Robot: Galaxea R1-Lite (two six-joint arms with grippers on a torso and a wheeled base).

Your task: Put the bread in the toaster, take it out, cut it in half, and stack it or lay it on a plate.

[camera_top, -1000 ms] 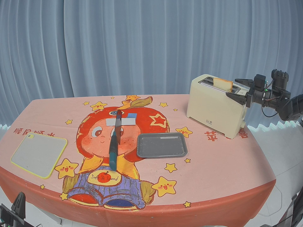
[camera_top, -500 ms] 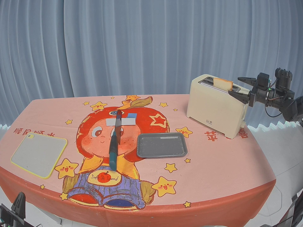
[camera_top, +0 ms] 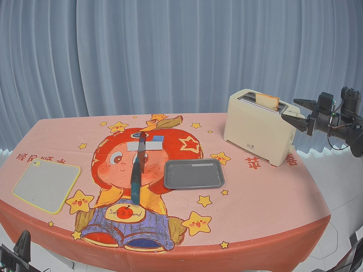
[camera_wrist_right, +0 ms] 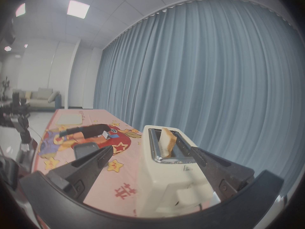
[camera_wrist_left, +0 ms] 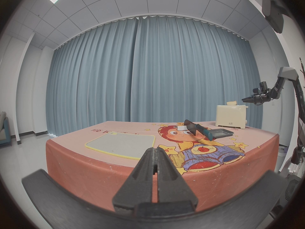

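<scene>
Bread (camera_top: 267, 101) in the toaster (camera_top: 259, 129) looks light and crumbly; the right gripper (camera_top: 289, 108), jaws spread, should pinch its top gently.

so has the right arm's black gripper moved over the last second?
Yes. The right gripper, open, has drawn back rightward, away from the cream two-slot toaster holding the toasted bread slice.

Bread slice (camera_top: 267, 101) stands upright in cream toaster (camera_top: 255, 133).

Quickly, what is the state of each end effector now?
Left end effector: closed, holding nothing.
Right end effector: open, empty, beside the toaster.
</scene>
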